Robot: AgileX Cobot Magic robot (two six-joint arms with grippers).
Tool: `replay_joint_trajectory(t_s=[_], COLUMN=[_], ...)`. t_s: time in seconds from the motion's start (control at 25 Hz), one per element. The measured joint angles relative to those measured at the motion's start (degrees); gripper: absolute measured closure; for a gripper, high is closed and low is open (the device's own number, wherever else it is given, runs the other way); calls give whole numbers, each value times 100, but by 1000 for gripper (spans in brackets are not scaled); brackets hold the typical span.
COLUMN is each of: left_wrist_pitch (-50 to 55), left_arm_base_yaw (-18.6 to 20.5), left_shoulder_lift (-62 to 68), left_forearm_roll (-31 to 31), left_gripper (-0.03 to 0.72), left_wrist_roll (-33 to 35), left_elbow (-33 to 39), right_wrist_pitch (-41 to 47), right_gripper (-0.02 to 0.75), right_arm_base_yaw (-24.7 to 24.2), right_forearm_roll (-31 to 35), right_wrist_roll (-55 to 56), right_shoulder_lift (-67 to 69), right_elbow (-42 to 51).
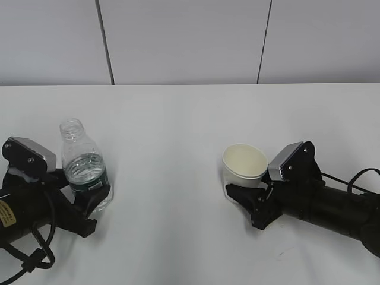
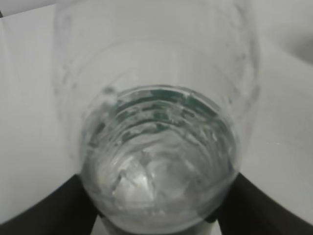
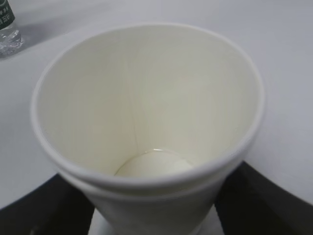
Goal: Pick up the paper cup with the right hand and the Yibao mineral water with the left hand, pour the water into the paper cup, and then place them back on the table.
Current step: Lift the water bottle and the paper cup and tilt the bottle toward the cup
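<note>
On the left of the counter, the left tool grips the Yibao mineral water upright; right of it, the right tool clasps the paper cup. Both seem grasped but not clearly lifted. Next comes raising both and bringing the bottle's mouth over the cup's rim.

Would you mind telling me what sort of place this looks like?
Probably a robot test bench: a bare white table before plain panelled walls, with only two black arms, a paper cup and a water bottle.
</note>
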Motion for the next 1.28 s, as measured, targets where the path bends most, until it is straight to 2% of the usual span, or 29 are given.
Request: replay_joint_trajectory(t_s=[0.24,0.48,0.96,1.28], left_wrist_pitch=[0,0,5,173], left_arm_base_yaw=[0,0,0,0], left_shoulder_lift=[0,0,0,-154], left_forearm_roll=[26,74,599,803], left_gripper=[323,340,346,346], left_wrist_roll=[0,0,0,0], left_elbow=[0,0,0,0], right_wrist_pitch=[0,0,-10,-10], right_gripper=[262,266,267,267], right_arm_base_yaw=[0,0,0,0], right_forearm_roll=[-13,-189,-1680,-2486], right_wrist_roll=[0,0,0,689], right_shoulder_lift=[0,0,0,-365], right_elbow=[0,0,0,-160])
